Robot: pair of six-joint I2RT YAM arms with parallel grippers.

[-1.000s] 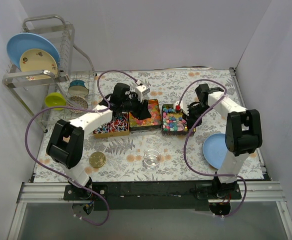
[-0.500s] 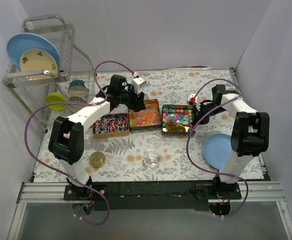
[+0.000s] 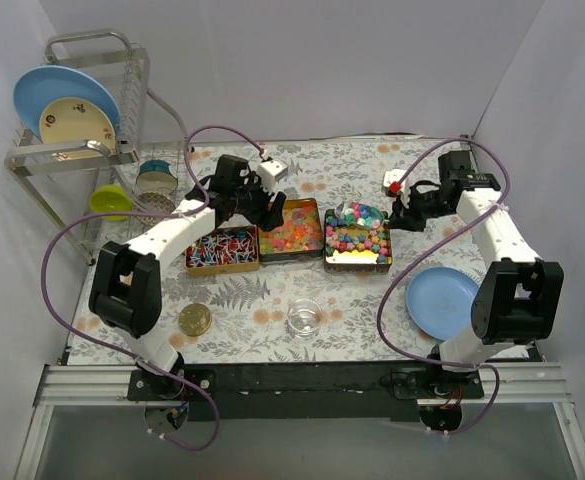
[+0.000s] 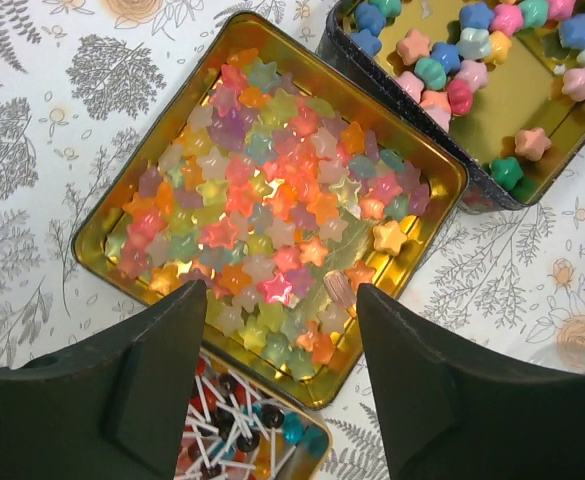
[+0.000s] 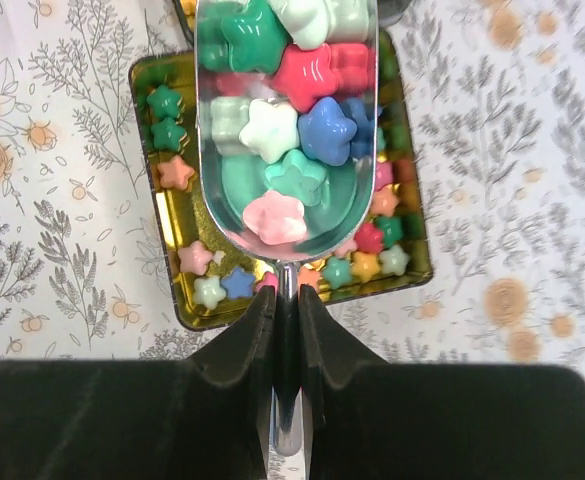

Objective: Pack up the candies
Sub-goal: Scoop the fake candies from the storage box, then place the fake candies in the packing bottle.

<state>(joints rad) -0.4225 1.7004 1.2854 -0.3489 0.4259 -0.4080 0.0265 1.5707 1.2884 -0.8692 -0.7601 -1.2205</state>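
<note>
Both arms have the same build. The left arm and right arm have white links w/ chunky black joint housings. A purple cable loops along each arm, base to wrist. There is a small white camera box at each wrist. The left gripper and right gripper have matte black fingers, smooth and wedge-shaped.

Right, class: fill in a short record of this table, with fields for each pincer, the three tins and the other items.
Left pincer: open, above the middle tin
Right pincer: shut on a scoop of pastel stars, over the right tin
Middle tin: star gummies
Left tin: wrapped sweets on sticks
Elsewhere: glass bowl, gold lid, blue plate
</note>
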